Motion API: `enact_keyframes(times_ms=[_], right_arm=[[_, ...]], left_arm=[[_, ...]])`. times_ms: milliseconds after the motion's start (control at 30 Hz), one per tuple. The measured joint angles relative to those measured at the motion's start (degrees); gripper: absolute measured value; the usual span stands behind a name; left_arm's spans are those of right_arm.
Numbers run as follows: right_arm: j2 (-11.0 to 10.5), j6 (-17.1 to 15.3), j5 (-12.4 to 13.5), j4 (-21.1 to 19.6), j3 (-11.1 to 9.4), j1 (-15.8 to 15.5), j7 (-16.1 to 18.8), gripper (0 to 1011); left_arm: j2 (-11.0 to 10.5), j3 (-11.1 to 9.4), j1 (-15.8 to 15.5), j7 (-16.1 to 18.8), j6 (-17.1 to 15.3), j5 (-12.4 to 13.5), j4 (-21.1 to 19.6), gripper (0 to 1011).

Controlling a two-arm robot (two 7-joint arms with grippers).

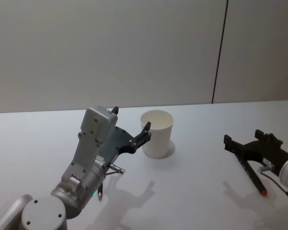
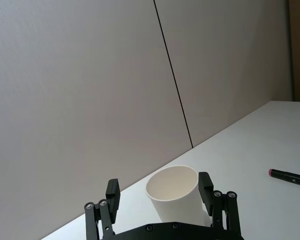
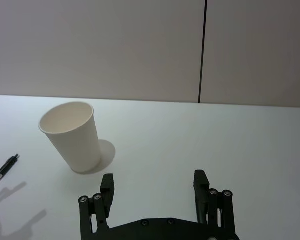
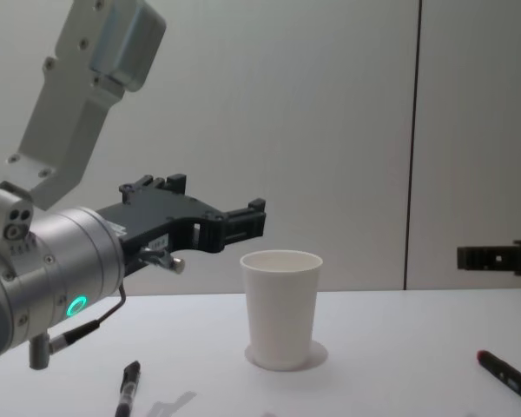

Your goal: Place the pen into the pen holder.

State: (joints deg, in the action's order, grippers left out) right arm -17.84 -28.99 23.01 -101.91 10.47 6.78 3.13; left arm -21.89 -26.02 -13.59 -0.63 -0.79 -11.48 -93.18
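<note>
On the tabletop, pen holder (image 1: 157, 134): the white paper cup is standing upright near the middle, with nothing showing above its rim.
Left hand (image 1: 131, 119): you are holding it raised just beside the cup's rim, fingers apart, gripping nothing.
Right hand (image 3: 154, 182): it is hovering to the right, fingers apart, empty.
Pens: a black pen (image 4: 127, 387) is lying under your left arm, and a red-tipped pen (image 1: 253, 177) is lying beneath your right hand.
Risk: you are risking tipping the light cup if the left hand swings sideways.
</note>
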Motion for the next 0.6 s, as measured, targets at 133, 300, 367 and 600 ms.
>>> enact_keyframes(times_ms=[133,300,367,600], right_arm=[[0.1,-3.2,0.5,1.0,-0.3,1.5,0.6,1002],[0.1,-7.4,0.8,2.6,-0.6,3.7,1.8,1002],[0.1,-9.2,0.9,3.4,-0.7,4.7,2.3,1002],[0.1,-13.5,0.8,5.9,-1.1,7.5,3.9,1002]], left_arm=[[0.0,0.0,0.0,0.0,0.0,0.0,0.0,1000],[0.0,0.0,0.0,0.0,0.0,0.0,0.0,1000],[0.0,0.0,0.0,0.0,0.0,0.0,0.0,1000],[0.0,0.0,0.0,0.0,0.0,0.0,0.0,1000]])
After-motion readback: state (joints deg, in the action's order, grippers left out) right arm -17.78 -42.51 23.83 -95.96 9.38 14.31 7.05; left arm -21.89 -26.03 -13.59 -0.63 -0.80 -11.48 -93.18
